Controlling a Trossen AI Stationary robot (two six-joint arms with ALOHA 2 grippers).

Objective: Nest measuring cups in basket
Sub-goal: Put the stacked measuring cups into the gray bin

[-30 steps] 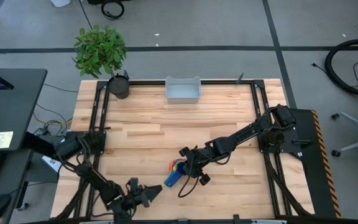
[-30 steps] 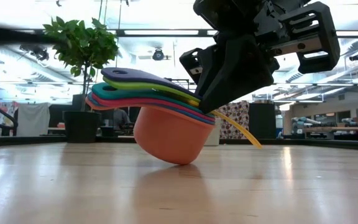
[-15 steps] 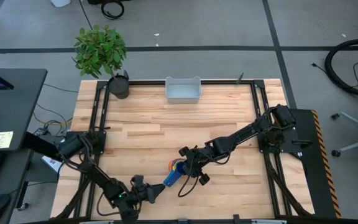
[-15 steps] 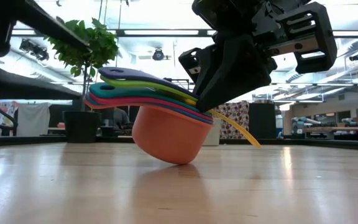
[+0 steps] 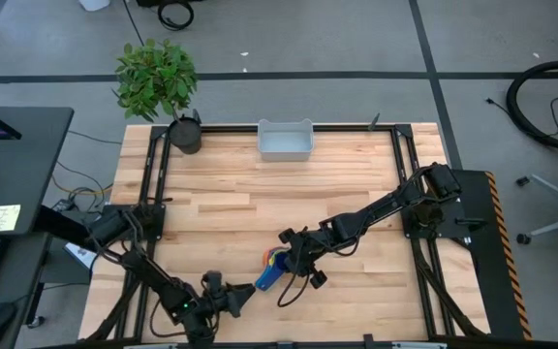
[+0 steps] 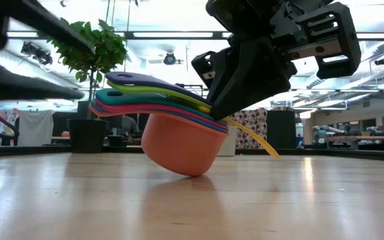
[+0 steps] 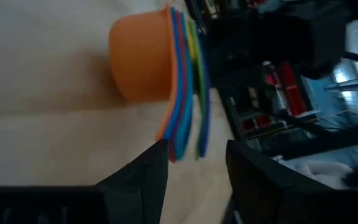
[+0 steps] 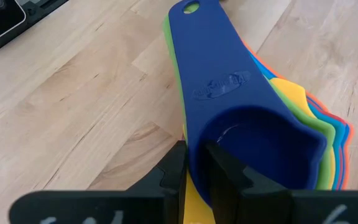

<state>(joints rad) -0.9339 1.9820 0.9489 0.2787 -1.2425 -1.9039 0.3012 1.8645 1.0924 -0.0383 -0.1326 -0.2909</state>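
Cups nested, tilted, handles toward left pincer, away from basket

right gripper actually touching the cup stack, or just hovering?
Touching. In the right wrist view the right gripper is pinched on the rim of the measuring cups; the low view shows the dark fingers clamped on the stack's edge, no gap.

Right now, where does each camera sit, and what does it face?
High: overhead, looking down on table, basket, both arms.
Low: at tabletop height, facing cups and right gripper.
Left wrist: past its open jaws toward the cups.
Right wrist: down on the cups, which its jaws pinch.
All four show the cups.
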